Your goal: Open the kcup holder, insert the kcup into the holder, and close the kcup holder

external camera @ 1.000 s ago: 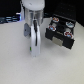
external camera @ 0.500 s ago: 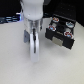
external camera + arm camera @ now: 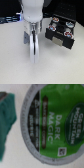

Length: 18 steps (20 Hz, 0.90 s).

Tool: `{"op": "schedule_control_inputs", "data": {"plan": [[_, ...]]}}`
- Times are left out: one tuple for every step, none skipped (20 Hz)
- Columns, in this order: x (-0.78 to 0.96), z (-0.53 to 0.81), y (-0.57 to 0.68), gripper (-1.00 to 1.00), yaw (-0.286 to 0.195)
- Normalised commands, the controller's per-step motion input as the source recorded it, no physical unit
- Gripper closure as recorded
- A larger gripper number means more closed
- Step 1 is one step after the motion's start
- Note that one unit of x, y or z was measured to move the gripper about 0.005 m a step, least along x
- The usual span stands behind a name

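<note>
The black boxy kcup holder (image 3: 61, 31) is sitting open, well apart from the gripper (image 3: 33, 50). The small whitish green-topped kcup (image 3: 51, 126) is filling the wrist view; grip state unclear, so a mistimed closing risks knocking it.

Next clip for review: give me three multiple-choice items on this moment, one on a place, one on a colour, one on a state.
1. Where does the black boxy kcup holder sit in the exterior view?
A. on the right
B. on the left
C. under the arm

2. What colour is the round lid of the small kcup in the wrist view?
A. red
B. green
C. blue

3. The holder's sliding tray is:
A. shut
B. pulled out
C. removed

A: it lies right of the white arm's gripper.
B: its printed lid is green.
B: pods show in open slots.
</note>
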Motion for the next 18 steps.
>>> {"op": "schedule_control_inputs", "data": {"plan": [[0.00, -0.01, -0.01, 1.00, -0.023], [0.01, 0.01, -0.01, 1.00, -0.030], [0.01, 0.17, -0.01, 1.00, -0.048], [0.02, 0.36, 0.04, 1.00, -0.050], [0.03, 0.57, 0.15, 1.00, -0.041], [0.06, 0.73, 0.23, 1.00, -0.035], [0.06, 0.85, 0.28, 1.00, -0.036], [0.06, 0.91, 0.36, 1.00, -0.029], [0.06, 0.93, 0.40, 1.00, -0.022], [0.11, 0.90, 0.41, 1.00, -0.005], [0.09, 0.92, 0.44, 1.00, -0.008], [0.08, 0.92, 0.43, 1.00, -0.001], [0.08, 0.91, 0.42, 1.00, 0.003], [0.08, 0.88, 0.42, 1.00, 0.004], [0.08, 0.80, 0.44, 1.00, 0.008], [0.08, 0.77, 0.44, 1.00, 0.010], [0.09, 0.76, 0.46, 1.00, 0.013], [0.09, 0.74, 0.47, 1.00, 0.011]]}}
